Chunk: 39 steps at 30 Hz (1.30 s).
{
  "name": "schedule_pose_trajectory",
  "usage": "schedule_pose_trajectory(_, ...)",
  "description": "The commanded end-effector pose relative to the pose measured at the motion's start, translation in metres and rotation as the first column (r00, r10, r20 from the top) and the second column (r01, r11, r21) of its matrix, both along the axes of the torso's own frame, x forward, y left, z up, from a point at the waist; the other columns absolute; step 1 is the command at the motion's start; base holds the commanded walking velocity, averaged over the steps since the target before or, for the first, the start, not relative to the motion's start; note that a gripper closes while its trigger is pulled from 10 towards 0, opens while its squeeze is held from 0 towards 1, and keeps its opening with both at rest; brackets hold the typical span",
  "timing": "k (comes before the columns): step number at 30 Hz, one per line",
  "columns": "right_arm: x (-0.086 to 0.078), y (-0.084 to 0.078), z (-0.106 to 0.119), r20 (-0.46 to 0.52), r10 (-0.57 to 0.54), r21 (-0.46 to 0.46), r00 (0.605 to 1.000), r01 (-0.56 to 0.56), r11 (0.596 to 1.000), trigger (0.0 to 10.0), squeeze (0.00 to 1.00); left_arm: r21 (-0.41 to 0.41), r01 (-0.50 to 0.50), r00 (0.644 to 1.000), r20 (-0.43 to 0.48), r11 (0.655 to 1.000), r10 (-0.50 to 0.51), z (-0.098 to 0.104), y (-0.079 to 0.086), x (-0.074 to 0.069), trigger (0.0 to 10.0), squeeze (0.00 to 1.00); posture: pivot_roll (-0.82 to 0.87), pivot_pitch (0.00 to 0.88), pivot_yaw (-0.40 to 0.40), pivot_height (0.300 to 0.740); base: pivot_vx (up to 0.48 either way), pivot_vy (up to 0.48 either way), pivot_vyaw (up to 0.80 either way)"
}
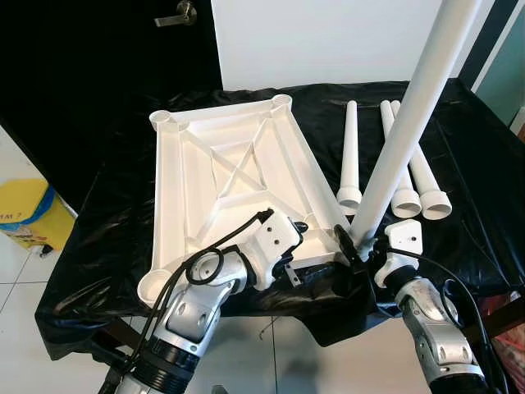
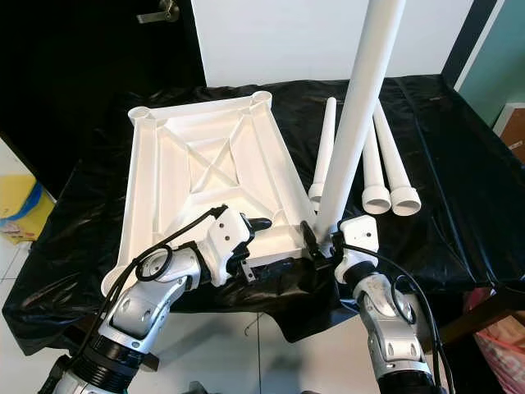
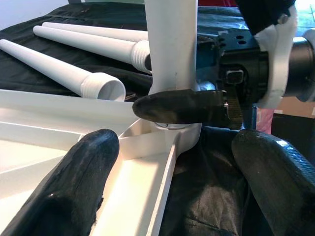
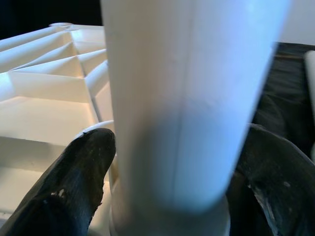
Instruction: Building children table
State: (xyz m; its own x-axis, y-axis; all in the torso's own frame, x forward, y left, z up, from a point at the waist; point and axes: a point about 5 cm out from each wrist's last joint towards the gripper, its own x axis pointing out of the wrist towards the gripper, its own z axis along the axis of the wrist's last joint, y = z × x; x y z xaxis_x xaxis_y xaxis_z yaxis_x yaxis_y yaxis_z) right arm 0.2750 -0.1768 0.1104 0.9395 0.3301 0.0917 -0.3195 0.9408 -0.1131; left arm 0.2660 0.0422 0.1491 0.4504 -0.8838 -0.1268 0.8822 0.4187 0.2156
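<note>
The white tabletop (image 1: 221, 164) lies upside down on the black-covered table, ribs up. A white leg (image 1: 410, 107) stands upright and leaning slightly, its base at the near right corner socket (image 3: 167, 130), not yet in it. My right gripper (image 1: 354, 246) is shut on the leg just above the socket; the right wrist view shows the leg (image 4: 187, 98) between both fingers (image 4: 74, 177). My left gripper (image 3: 172, 196) is open at the tabletop's near rim beside that corner, one finger over the tabletop, the other over the cloth. Three loose legs (image 1: 398, 164) lie side by side to the right.
The black sheet (image 1: 98, 246) drapes over the table's front edge, close to both arms. A yellow bag (image 1: 25, 213) sits on the tiled floor at the left. Behind stand a dark door with a handle (image 1: 176, 15) and a white wall.
</note>
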Motion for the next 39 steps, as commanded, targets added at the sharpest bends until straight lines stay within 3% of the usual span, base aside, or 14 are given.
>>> schedule_pose_trajectory(1,0.005,0.002,0.001,0.001,0.060,-0.028,0.998,-0.060,0.998,10.0,0.00,-0.001,-0.043,0.999,0.003,0.999,0.043,0.000,0.003,0.003,10.0,0.00,-0.05,0.043,0.038,0.740,0.000,0.000,0.00)
schedule_pose_trajectory(10,0.014,0.006,0.007,0.017,0.147,-0.091,0.989,-0.145,0.985,10.0,0.00,0.002,-0.043,0.999,0.008,0.999,0.043,0.001,0.004,0.004,10.0,0.00,-0.04,0.041,0.041,0.740,0.000,0.000,0.00)
schedule_pose_trajectory(11,0.016,0.006,0.008,0.020,0.152,-0.096,0.988,-0.149,0.984,4.9,0.00,0.004,-0.043,0.999,0.009,0.999,0.043,0.001,0.004,0.004,10.0,0.00,-0.04,0.042,0.042,0.740,0.000,0.000,0.00)
schedule_pose_trajectory(13,0.017,0.006,0.009,0.021,0.155,-0.099,0.988,-0.152,0.983,4.9,0.00,0.004,-0.043,0.999,0.009,0.999,0.043,0.001,0.004,0.004,10.0,0.00,-0.04,0.042,0.042,0.740,0.000,0.000,0.00)
schedule_pose_trajectory(14,0.018,0.005,0.009,0.020,0.158,-0.101,0.987,-0.155,0.983,0.0,0.00,0.005,-0.044,0.999,0.008,0.999,0.043,0.001,0.005,0.004,10.0,0.00,-0.04,0.042,0.040,0.740,0.000,0.000,0.00)
schedule_pose_trajectory(25,0.013,0.001,-0.006,-0.029,0.141,-0.093,0.990,-0.143,0.985,0.0,0.00,0.008,-0.049,0.999,0.005,0.999,0.049,0.000,0.007,0.003,10.0,0.00,-0.03,0.044,0.041,0.740,0.000,0.000,0.00)
schedule_pose_trajectory(26,0.012,0.001,-0.007,-0.032,0.125,-0.093,0.992,-0.128,0.987,3.2,0.00,0.009,-0.049,0.999,0.006,0.999,0.049,0.000,0.007,0.003,10.0,0.00,-0.04,0.045,0.042,0.740,0.000,0.000,0.00)
schedule_pose_trajectory(28,0.012,0.000,-0.008,-0.033,0.115,-0.094,0.993,-0.118,0.989,3.2,0.00,0.010,-0.050,0.999,0.007,0.999,0.049,0.000,0.007,0.004,10.0,0.00,-0.04,0.045,0.042,0.740,0.000,0.000,0.00)
schedule_pose_trajectory(29,0.013,0.000,-0.008,-0.034,0.092,-0.086,0.995,-0.095,0.992,10.0,0.00,0.012,-0.051,0.999,0.008,0.999,0.051,0.000,0.007,0.004,10.0,0.00,-0.04,0.044,0.042,0.740,0.000,0.000,0.00)
schedule_pose_trajectory(39,0.012,0.006,-0.016,-0.087,-0.153,-0.042,0.984,0.150,0.988,10.0,0.00,0.012,-0.079,0.997,0.014,0.997,0.079,0.000,0.009,0.009,10.0,0.00,-0.04,0.039,0.038,0.740,0.000,0.000,0.00)
